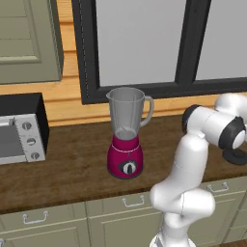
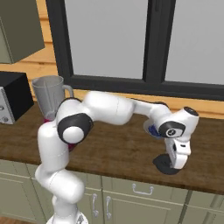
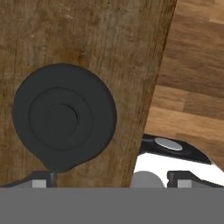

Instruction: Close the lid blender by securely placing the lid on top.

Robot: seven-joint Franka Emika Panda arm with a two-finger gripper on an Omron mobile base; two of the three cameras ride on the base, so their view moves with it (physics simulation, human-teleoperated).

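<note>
The blender stands mid-counter, with a magenta base, a black dial and a clear grey jar open at the top. The lid, a dark round disc, lies flat on the wooden counter near its front edge, far to the blender's right. It also shows as a dark arc behind the arm at the right edge of the left base view. My gripper points down just above the lid, open, with nothing between its fingers. In the hand view the lid sits toward the left fingertip.
A black toaster oven with a silver front stands at the counter's left end. A dark-framed window runs behind the counter. The counter's front edge drops to the wooden floor right beside the lid. Cabinet drawers sit below.
</note>
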